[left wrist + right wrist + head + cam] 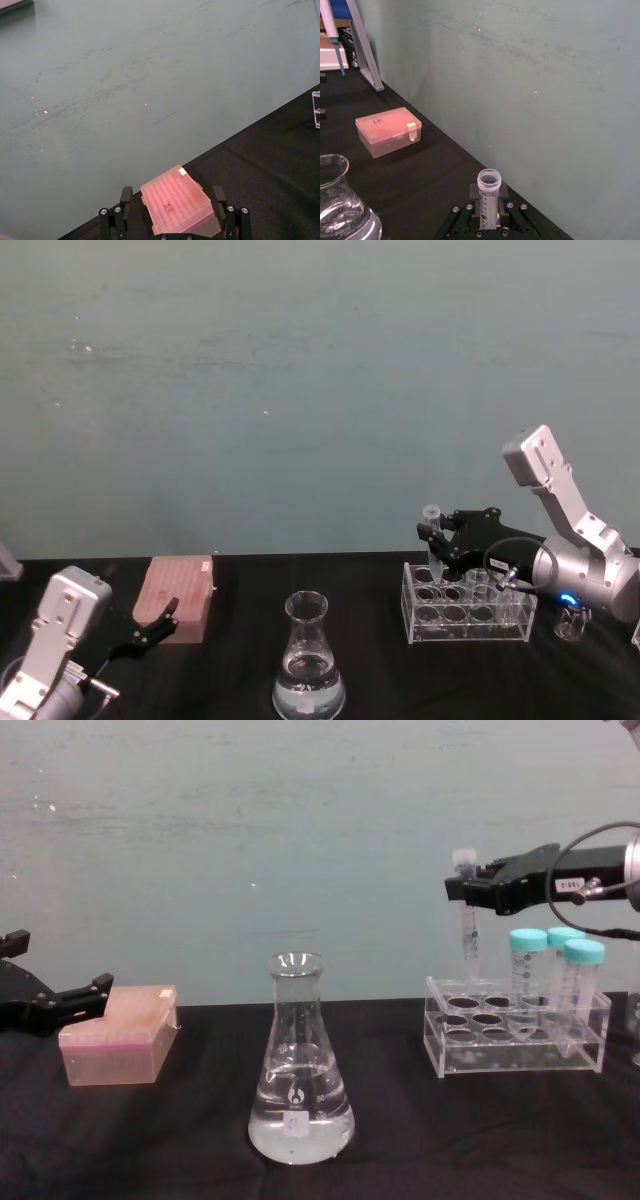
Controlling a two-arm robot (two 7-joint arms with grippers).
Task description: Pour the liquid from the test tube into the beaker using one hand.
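The right gripper (pixel 468 890) has its jaws clamped on the test tube (pixel 467 925), holding it upright above the rack (pixel 515 1040), its tip clear of the wells. The right arm reaches in level from the right. The left gripper (pixel 172 216) rests with jaws apart, just by the pink box (pixel 118 1035), not gripping it. One beaker (pixel 300 1065) stands on the table (pixel 150 1140) between box and rack, holding clear liquid (pixel 300 1115). Three teal-capped tubes (pixel 527 975) stand in the rack.
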